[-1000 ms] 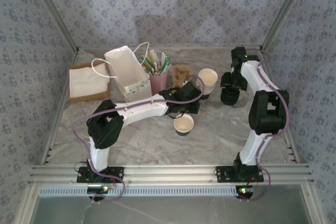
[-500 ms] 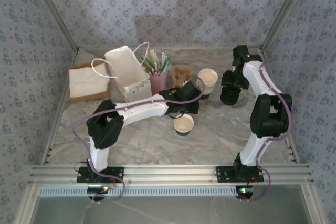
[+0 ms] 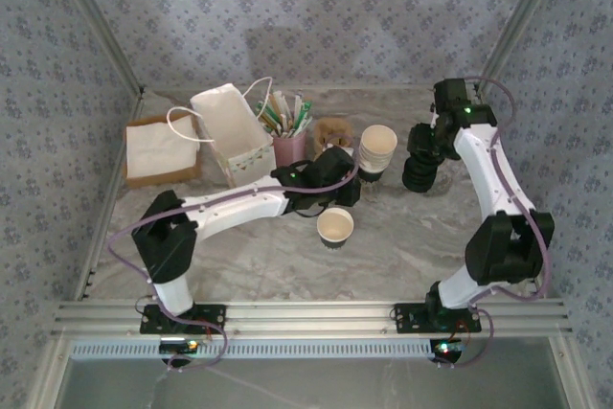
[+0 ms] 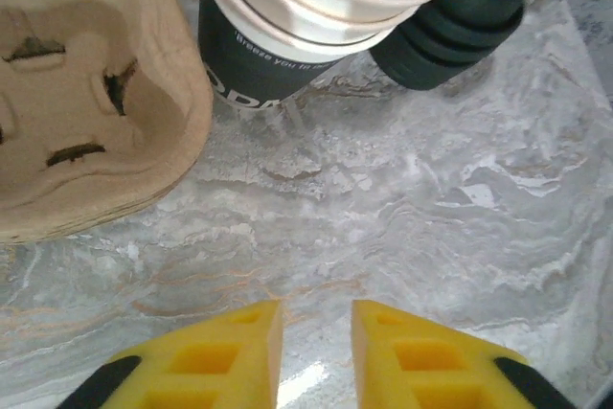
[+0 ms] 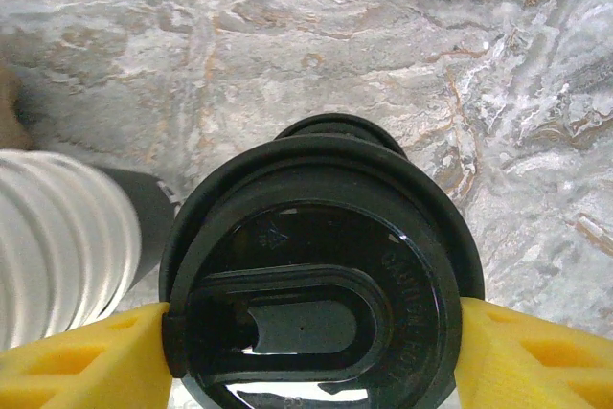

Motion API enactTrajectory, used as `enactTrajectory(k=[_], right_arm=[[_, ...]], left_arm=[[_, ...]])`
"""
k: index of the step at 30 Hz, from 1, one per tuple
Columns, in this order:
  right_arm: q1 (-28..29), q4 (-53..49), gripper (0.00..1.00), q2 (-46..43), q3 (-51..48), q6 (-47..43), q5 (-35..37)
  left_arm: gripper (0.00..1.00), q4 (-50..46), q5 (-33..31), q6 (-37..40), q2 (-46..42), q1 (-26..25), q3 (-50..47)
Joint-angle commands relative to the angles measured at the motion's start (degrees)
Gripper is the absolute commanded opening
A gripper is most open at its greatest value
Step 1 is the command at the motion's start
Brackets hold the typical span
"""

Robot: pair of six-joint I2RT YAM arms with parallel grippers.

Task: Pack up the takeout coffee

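Far left on the table, the napkin tray (image 3: pixel 158 152) and the white paper bag (image 3: pixel 230 136) sit untouched, and you can see nothing going into the bag. Next to them stand the pink holder (image 3: pixel 289 148) and the brown pulp carrier (image 3: pixel 330 133), whose pockets look empty in the left wrist view.

Your left gripper (image 4: pixel 316 318) hovers low over bare marble just in front of the carrier. Its jaws are parted by a narrow gap and hold nothing.

Nearer the arms, at the middle of the table, stands the takeout coffee cup (image 3: pixel 335 226), upright, alone and with no lid on it yet. Behind it to the right is the stack of lidless cups (image 3: pixel 377 146).

Further right is the stack of black lids (image 3: pixel 418 177). Your right gripper (image 5: pixel 313 323) has risen above it, and both yellow pads look pressed against the rim of the top lid (image 5: pixel 326 198), so I judge it gripped.

You are early in the job. A cup is set out and a lid is being fetched. Left to do, by my reckoning: carry the lid across, press it on, then pack the cup.
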Motion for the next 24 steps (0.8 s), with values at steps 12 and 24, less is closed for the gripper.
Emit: enactTrajectory(k=[12,24], right_arm=[[7.41,-8.11,0.72,-18.81,-3.08,2.30,-3.13],[23.48,-11.21,0.71,-27.33,-7.36,7.70,-3.75]], left_arm=[[0.84,-0.78,-2.60,-0.67,-20.48,-1.40,-9.31],[0.99,-9.19,-3.94,0.46,-42.00,-1.72,-20.01]])
